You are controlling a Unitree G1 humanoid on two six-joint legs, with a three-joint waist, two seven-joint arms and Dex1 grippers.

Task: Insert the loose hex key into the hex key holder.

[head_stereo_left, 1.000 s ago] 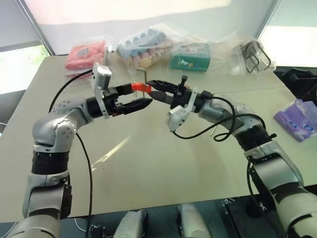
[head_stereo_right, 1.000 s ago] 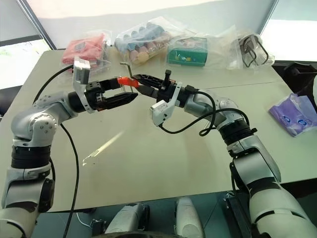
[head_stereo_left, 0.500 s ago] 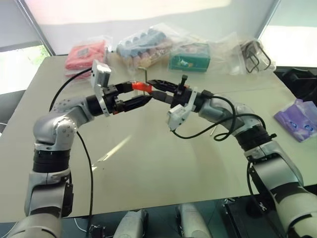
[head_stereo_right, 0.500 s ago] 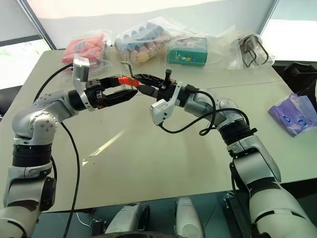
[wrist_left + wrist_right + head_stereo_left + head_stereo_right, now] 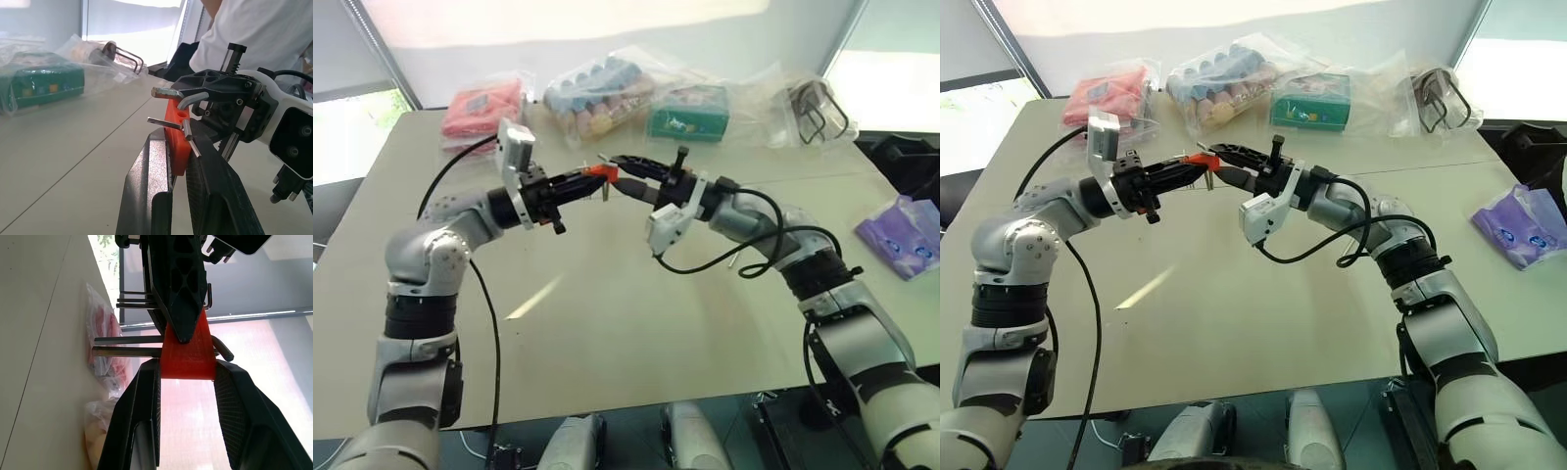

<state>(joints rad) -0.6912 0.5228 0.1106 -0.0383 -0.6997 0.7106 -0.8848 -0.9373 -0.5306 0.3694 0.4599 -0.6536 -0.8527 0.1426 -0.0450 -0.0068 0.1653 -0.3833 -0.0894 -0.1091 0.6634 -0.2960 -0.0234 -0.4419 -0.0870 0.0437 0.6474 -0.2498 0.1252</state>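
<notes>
The hex key holder [image 5: 598, 172], a small red-orange block with short metal keys sticking out, hangs above the table between both arms. My left gripper [image 5: 586, 181] is shut on it from the left, with its fingers [image 5: 152, 186] pressed on the block's two faces [image 5: 177, 142]. From the other side my right gripper [image 5: 619, 166] is shut on the same block [image 5: 188, 352]. On the table below my right forearm lies a thin short rod [image 5: 736, 258], which looks like the loose hex key.
Along the table's far edge sit a red packet [image 5: 484, 103], a bag of coloured pieces [image 5: 597, 93], a green box [image 5: 688, 113] and a bag of black clips [image 5: 818, 108]. A purple packet [image 5: 901, 235] lies at the right edge. A person in white [image 5: 264, 34] stands beyond the table [image 5: 607, 323].
My left gripper's fingers stood wide around the holder's end and have closed on it. Both arms have stayed in place, and the right gripper's hold is unchanged.
</notes>
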